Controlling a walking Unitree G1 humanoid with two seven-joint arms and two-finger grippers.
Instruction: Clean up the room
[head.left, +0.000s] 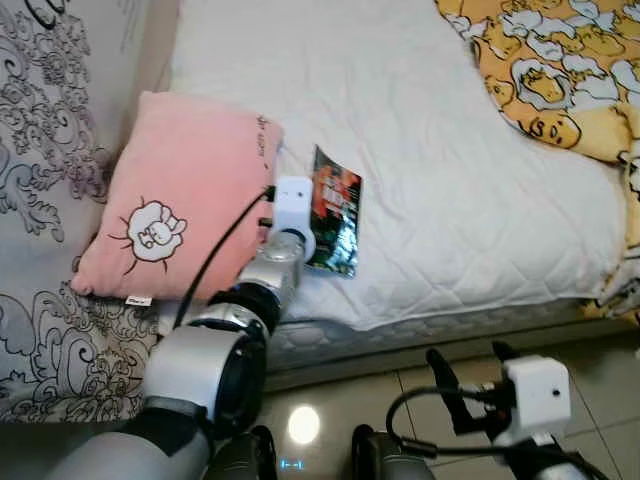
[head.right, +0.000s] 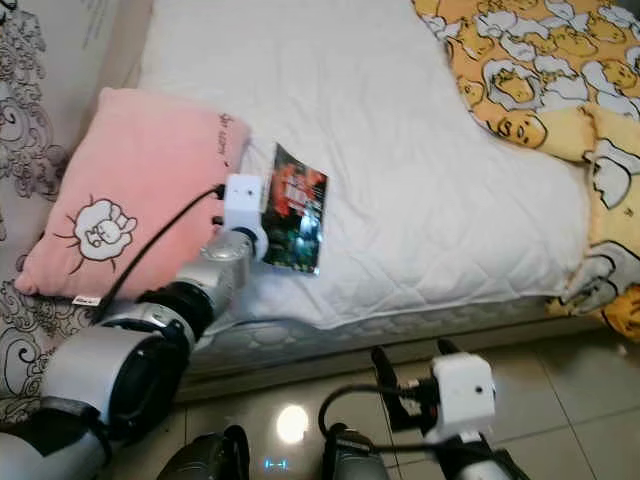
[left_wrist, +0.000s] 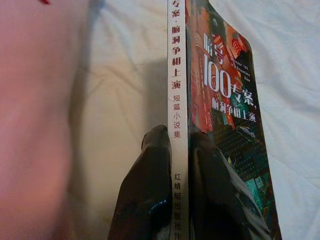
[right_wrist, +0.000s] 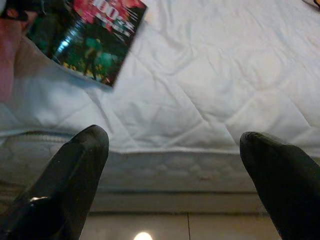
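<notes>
While reaching over the bed edge, left gripper (left_wrist: 179, 150) clamps a paperback book (head.left: 335, 210) by its spine, one black finger (left_wrist: 150, 185) on each side, as seen in the left wrist view. From the head views, fingertips hidden behind the white wrist camera block (head.left: 292, 203); only the book's glossy dark cover sticks out past it. Book held at a tilt over the white quilted mattress (head.left: 440, 150), just beside the pink pillow (head.left: 175, 200); whether cover and pillow touch, can't tell. Lower part of the spine text cut off by the frame; cover lettering partly legible, rest lost in glare. Pillow leans against a patterned grey-and-white surface (head.left: 45, 180) at the robot's left, bottom corner overhanging the mattress edge. Yellow cartoon-print blanket (head.left: 560, 70) bunched at the far right of the bed, cropped by the frame. Right gripper (right_wrist: 175, 150) high over the tiled floor (head.left: 330, 400), near the bed side, fingers spread wide, nothing between them. Bright light reflection on the tiles.
</notes>
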